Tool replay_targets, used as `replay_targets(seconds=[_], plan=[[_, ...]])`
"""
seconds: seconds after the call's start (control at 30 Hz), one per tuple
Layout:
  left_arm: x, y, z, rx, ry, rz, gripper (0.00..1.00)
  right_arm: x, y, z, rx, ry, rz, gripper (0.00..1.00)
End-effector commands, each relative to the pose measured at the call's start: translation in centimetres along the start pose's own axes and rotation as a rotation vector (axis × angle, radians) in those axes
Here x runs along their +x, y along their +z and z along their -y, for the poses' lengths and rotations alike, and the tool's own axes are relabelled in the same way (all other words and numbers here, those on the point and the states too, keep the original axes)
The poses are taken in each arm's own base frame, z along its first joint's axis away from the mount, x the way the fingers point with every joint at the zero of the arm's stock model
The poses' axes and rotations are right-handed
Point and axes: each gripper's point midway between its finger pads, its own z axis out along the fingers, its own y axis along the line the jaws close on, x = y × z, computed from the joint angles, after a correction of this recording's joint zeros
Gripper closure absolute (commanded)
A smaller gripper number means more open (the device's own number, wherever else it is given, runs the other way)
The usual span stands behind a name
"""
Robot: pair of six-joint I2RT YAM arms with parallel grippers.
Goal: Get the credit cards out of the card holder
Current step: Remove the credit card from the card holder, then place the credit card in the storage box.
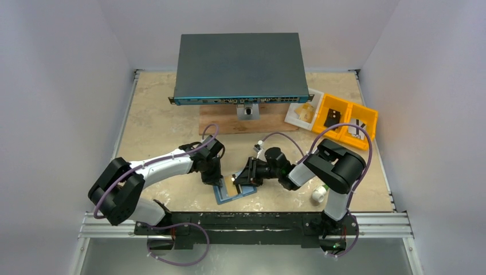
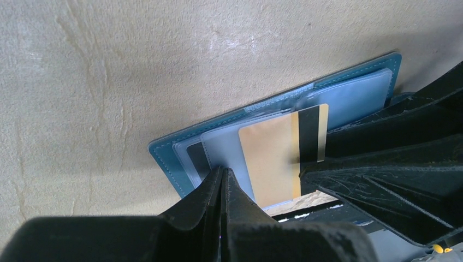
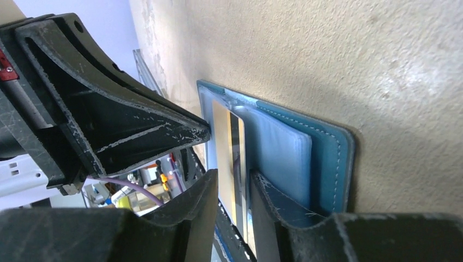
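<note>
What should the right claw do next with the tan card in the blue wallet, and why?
Probably close the right gripper on the tan credit card with the black stripe. Its jaws stand apart with the card's edge between them, and the shut left gripper rests on the steel-blue folding card holder, seemingly pinning it for a pull.

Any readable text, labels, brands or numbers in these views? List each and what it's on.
No text can be read in any view.
Gold card: dark stripe only, no print visible on this face.
Card holder: plain blue, no marking seen.
Grey box: front strip markings too small to read.
</note>
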Motion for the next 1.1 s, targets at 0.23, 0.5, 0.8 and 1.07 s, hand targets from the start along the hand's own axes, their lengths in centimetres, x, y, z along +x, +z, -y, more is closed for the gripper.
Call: replay_targets(seconds=[0.23,0.5,0.8,1.07], plan=[[0.8,1.1,-3.8,-0.165,0.023,-0.025,1.0,0.1,0.3,1.5,0.051,-0.024,-0.012,1.0],[0.9,0.8,-4.4,-0.192,0.026,-0.03,1.0,-1.1,-1.9,2.3,0.155,-0.047,0.086,1.0],[0.3,0.0,-3.3,-0.138,0.041,0.007,1.0,-2.4,-4.8,1.5,0.206,-0.095,0.178,1.0],[-1.5,-3.0,0.8,0.011,0.108,0.077,1.0,-3.5,-6.0,-0.8,0.195,-0.13,0.229,1.0]])
